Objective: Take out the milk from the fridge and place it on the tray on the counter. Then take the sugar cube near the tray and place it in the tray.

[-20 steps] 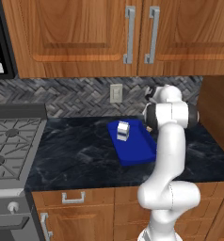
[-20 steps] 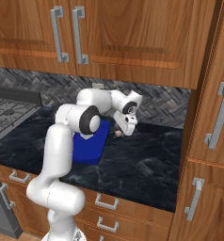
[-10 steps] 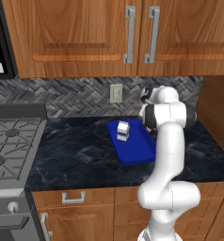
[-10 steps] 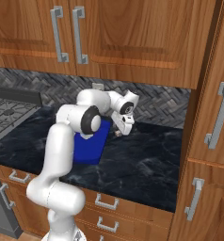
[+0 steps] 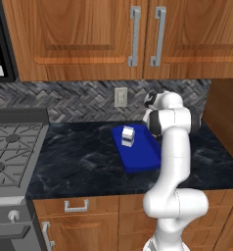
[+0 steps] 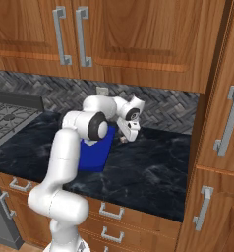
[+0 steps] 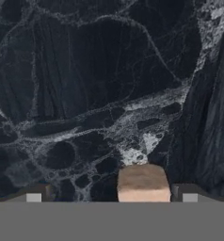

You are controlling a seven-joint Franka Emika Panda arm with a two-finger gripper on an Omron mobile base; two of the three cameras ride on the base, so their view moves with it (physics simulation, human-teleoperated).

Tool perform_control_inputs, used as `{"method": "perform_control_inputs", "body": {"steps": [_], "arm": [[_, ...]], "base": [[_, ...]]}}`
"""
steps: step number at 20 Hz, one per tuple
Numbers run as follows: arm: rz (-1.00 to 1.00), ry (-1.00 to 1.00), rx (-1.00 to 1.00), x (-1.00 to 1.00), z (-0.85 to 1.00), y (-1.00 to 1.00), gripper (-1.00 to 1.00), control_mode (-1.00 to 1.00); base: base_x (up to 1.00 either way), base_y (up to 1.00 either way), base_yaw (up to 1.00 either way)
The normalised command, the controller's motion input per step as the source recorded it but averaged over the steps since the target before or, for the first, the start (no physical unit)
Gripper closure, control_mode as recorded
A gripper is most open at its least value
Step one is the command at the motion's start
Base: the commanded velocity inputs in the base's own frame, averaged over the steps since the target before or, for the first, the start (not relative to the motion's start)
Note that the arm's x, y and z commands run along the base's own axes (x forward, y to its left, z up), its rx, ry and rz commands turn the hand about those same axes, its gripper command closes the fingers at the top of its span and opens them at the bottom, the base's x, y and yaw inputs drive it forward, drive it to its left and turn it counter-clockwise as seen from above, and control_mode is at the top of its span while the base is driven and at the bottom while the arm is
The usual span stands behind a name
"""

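Observation:
The milk [image 5: 128,136], a small white carton with a blue band, stands upright on the far left part of the blue tray [image 5: 144,156] on the black counter [image 5: 79,162]. The tray [image 6: 94,153] also lies left of the hand in the right base view. My gripper [image 7: 111,196] is open and points down at the counter just right of the tray. The tan sugar cube [image 7: 143,182] sits on the stone between my fingertips [image 7: 188,194], closer to the right one. In the right base view the gripper [image 6: 127,137] hovers low over the sugar cube [image 6: 122,140]. The fridge is out of view.
A grey gas stove [image 5: 11,157] stands at the counter's left end. Wooden wall cabinets [image 5: 138,34] hang overhead, and a tall wooden cabinet [image 6: 222,128] bounds the counter on the right. A herringbone backsplash with an outlet [image 5: 120,96] runs behind.
The hand has barely shifted near the tray's right edge; its jaws stay open. The milk and the tray have not moved.

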Motion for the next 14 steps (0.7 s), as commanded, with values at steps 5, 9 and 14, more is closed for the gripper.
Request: {"method": "perform_control_inputs", "body": {"steps": [5,9,14], "arm": [[0.0,0.0,0.01,0.14,-0.15,-0.16,-1.0,-1.0],[0.0,0.0,0.02,0.0,-0.02,-0.24,-1.0,-1.0],[0.0,0.0,0.0,0.0,-0.03,-0.04,-1.0,-1.0]], "base": [[0.0,0.0,0.0],[0.0,0.0,0.0],[0.0,0.0,0.0]]}}
